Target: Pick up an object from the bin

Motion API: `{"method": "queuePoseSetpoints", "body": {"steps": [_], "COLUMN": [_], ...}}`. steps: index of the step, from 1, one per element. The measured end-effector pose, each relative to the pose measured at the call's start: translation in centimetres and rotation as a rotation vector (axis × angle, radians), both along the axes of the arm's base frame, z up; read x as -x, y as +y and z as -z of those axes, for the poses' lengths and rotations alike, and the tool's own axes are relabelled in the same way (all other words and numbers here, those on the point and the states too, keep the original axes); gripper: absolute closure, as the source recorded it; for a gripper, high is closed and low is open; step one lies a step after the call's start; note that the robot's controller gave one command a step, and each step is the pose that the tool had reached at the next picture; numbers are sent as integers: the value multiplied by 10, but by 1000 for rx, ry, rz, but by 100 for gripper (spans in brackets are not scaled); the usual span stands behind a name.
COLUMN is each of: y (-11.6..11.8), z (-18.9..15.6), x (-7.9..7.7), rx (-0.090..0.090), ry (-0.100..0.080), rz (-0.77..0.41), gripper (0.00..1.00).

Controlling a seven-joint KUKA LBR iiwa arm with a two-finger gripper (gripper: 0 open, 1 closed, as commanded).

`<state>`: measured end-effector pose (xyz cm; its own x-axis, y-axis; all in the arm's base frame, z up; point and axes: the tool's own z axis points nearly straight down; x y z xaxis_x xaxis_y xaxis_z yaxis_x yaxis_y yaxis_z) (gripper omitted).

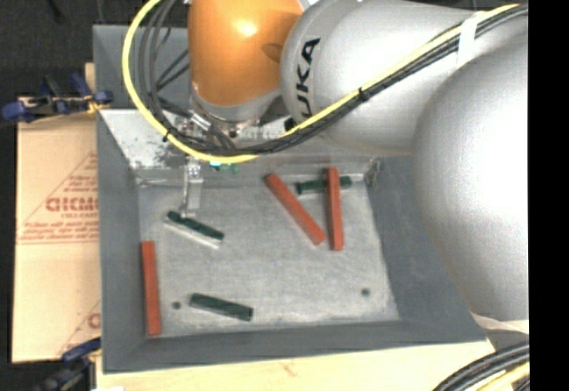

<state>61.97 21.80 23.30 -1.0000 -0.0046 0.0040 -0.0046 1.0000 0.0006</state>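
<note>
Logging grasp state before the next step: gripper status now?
Gripper: open or closed cannot be told; it hangs over a dark green bar, left of centre.

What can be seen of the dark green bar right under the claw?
The dark green bar is a short, slim, straight stick with a paler edge, plastic by its look. It lies flat on the bin floor, left of middle, slanting down to the right. The claw stands over its upper-left end; contact cannot be told.
</note>
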Motion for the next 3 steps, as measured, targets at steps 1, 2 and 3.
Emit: {"method": "queuePoseSetpoints", "body": {"steps": [1, 2, 3], "y": [-49, -48, -54], "z": [166, 131, 128], "x": [18, 19, 24], "rx": [3, -2, 1], "ry": [-1, -10, -5], "rz": [262, 378, 497], "gripper": [0, 0, 0]}}
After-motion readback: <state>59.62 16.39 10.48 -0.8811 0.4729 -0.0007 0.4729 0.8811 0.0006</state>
